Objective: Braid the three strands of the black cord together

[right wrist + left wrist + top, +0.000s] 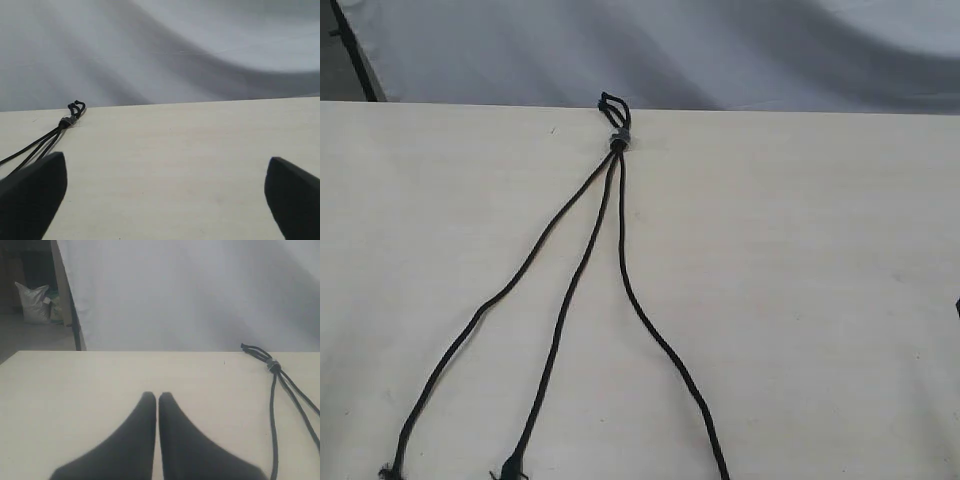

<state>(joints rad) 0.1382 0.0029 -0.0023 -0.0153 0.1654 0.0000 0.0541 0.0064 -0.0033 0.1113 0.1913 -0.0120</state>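
Observation:
The black cord (617, 141) lies on the pale table, its short loop (614, 104) at the far edge and a small grey band (618, 137) below it. From the band the three strands fan toward the near edge without crossing: a left strand (500, 295), a middle strand (565, 315) and a right strand (655, 335). Neither gripper shows in the exterior view. The left gripper (158, 399) is shut with nothing in it, the band (272, 365) off to one side. The right gripper (165, 195) stands wide open over bare table, the loop (76, 106) beyond one finger (35, 190).
A light wooden table (820, 300) fills the scene, backed by a white draped cloth (720, 50). A dark pole (355, 50) stands at the far left corner. In the left wrist view a pale sack (32, 302) sits on the floor beyond the table.

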